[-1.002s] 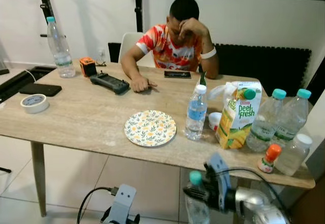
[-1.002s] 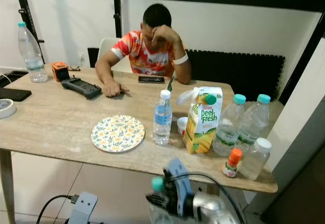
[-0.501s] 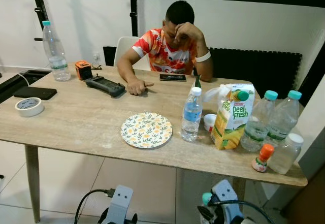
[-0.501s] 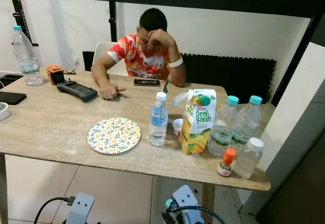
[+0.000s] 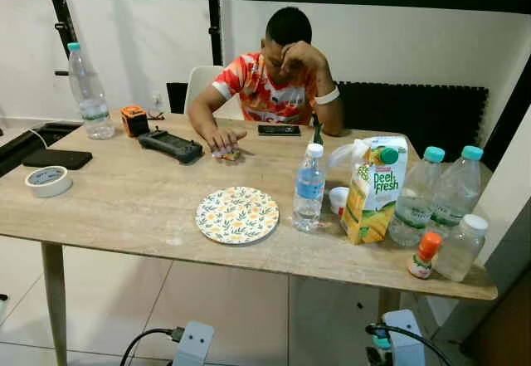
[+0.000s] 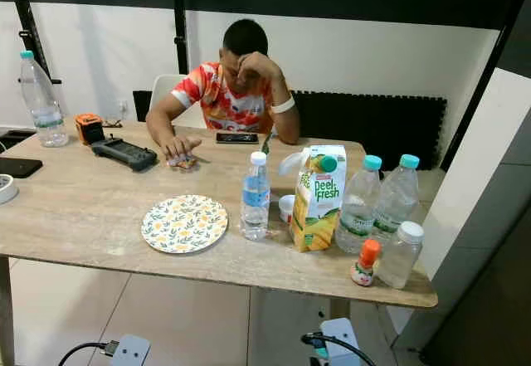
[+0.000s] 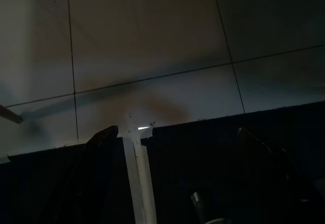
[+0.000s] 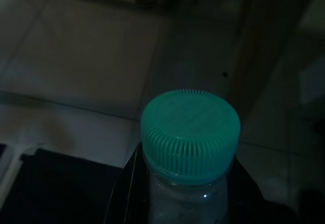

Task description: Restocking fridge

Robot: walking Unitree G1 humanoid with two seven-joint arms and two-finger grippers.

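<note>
Right tool [image 8: 177, 203] is clamped on a water bottle [image 8: 189, 148] with a teal cap, its black fingers [image 8: 124, 183] flanking the neck; the bottle hangs low over the tiled floor. In the left eye view the same wrist sits at the bottom right of the frame, below the tabletop [image 5: 124, 200] edge. Left tool [image 7: 175, 183] hangs idle over the floor, fingers spread apart, nothing between them.

Stock left on the tabletop, clustered at the right of the frame: small blue-label bottle [image 5: 309, 187], juice carton [image 5: 375, 190], two teal-capped bottles [image 5: 415, 198], a white-capped bottle [image 5: 462, 248], a little orange-capped bottle [image 5: 424, 256]. Flowered plate [image 5: 237, 215] sits centre; tape roll [image 5: 47, 181] and another tall bottle [image 5: 85, 92] at the left. A person [image 5: 278, 75] sits at the far side, one hand on the tabletop.

Progress, as a judgement: early. One bottle is in hand, no fridge in any frame, and most items are not yet moved. What remains is carrying this bottle to the fridge, then fetching the rest.
</note>
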